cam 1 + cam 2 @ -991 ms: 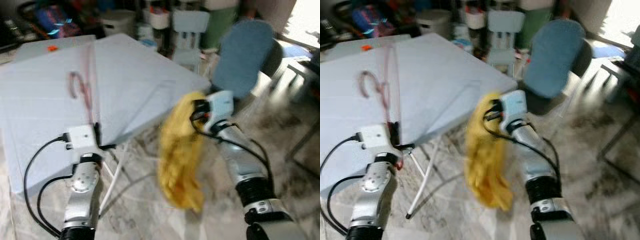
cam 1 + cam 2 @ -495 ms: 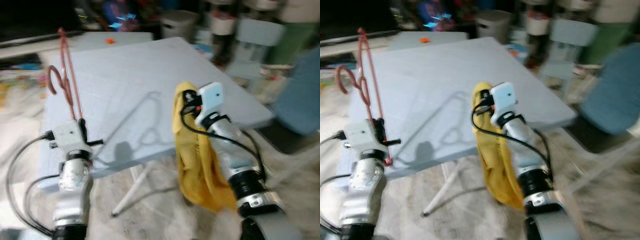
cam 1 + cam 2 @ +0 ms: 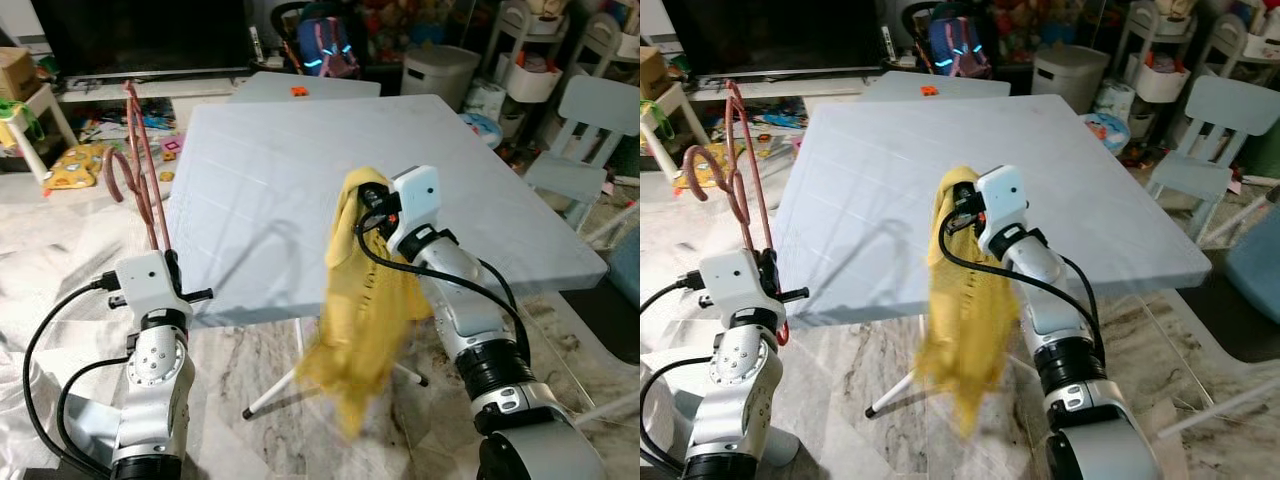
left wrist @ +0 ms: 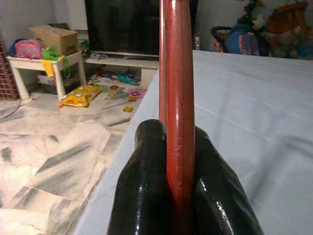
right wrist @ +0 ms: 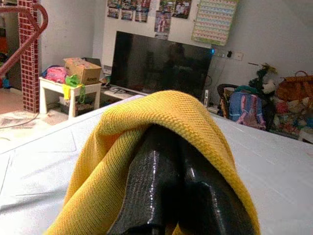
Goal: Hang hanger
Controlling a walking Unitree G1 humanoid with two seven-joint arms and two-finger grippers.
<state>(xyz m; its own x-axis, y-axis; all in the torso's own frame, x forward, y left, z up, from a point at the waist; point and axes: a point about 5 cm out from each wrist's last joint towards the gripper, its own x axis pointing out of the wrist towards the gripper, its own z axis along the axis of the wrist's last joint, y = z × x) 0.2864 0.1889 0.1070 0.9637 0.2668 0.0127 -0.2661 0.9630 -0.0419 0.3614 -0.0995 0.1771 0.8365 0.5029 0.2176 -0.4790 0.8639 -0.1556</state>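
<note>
Red-brown wire, the hanger point(image 3: 140, 160), stood upright from the left gripper point(image 3: 165, 262) in the head views, hook at the left side, near the corner of the pale grey worktop point(image 3: 300, 140); the right gripper point(image 3: 368, 205) held a yellow garment point(image 3: 365, 310) draped over it, hanging free of the edge, likely kept clear for hanging. From the left wrist, the jaws pinched the hanger's stem tight between both fingers point(image 4: 146, 196). From the right wrist, the jaws sat pressed together beneath the knit cloth, carrying it like a peg.
</note>
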